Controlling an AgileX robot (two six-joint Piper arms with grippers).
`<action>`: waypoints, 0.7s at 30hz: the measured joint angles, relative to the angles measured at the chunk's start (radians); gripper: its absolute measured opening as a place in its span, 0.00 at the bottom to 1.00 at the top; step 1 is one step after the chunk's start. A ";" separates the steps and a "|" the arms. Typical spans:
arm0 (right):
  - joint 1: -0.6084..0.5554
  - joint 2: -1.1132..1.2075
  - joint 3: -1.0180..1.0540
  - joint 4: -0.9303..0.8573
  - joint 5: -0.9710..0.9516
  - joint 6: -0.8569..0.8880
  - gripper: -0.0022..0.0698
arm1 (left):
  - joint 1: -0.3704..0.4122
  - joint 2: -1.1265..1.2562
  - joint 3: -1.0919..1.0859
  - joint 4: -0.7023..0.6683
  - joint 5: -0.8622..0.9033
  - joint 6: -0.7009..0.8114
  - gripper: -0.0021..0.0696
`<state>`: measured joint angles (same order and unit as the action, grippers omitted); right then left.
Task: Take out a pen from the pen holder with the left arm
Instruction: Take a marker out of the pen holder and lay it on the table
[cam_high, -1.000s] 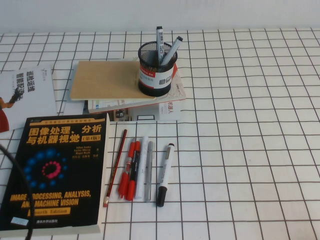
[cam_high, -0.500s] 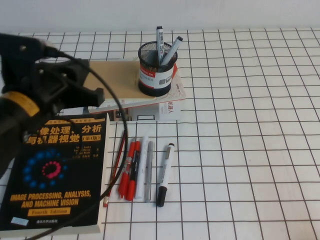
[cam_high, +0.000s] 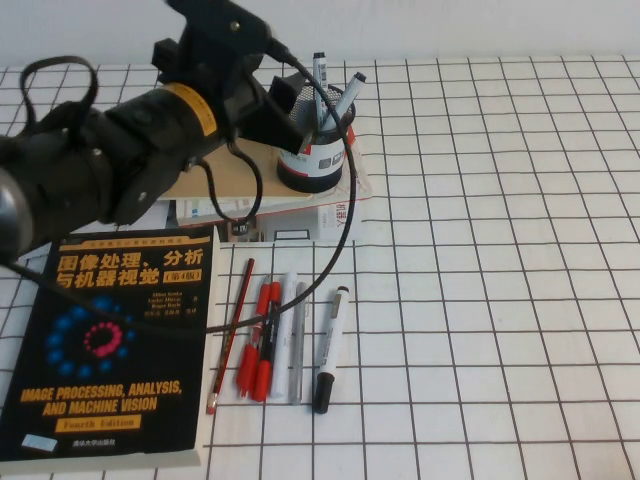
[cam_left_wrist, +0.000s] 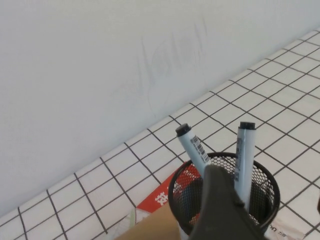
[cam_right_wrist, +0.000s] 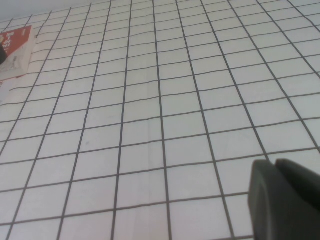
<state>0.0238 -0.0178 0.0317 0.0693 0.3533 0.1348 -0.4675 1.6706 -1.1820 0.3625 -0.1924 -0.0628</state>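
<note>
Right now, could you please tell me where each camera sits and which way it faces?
High view: raised on the robot's side, angled down at the table; the open left gripper is at the pen holder.
Left wrist view: on that arm's wrist, facing the pen holder, two pens and wall.
Right wrist view: above the table, looking down; shut right gripper shows.
Shared: first two show pen holder.

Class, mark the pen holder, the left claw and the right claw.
pen holder (cam_high: 325, 170), high view, front wall
left claw (cam_high: 292, 112), high view, between fingertips, beside the pen holder
right claw (cam_right_wrist: 275, 167), right wrist view, between fingertips, over the table (cam_right_wrist: 150, 100)
</note>
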 joint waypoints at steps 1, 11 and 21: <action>0.000 0.000 0.000 0.000 0.000 0.000 0.01 | -0.002 0.020 -0.022 0.010 0.004 0.000 0.53; 0.000 0.000 0.000 0.000 0.000 0.000 0.01 | -0.016 0.240 -0.228 0.127 0.036 -0.055 0.54; 0.000 0.000 0.000 0.000 0.000 0.000 0.01 | -0.026 0.361 -0.321 0.231 -0.008 -0.234 0.54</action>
<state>0.0238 -0.0178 0.0317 0.0693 0.3533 0.1348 -0.4938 2.0313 -1.5031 0.5931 -0.2000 -0.2967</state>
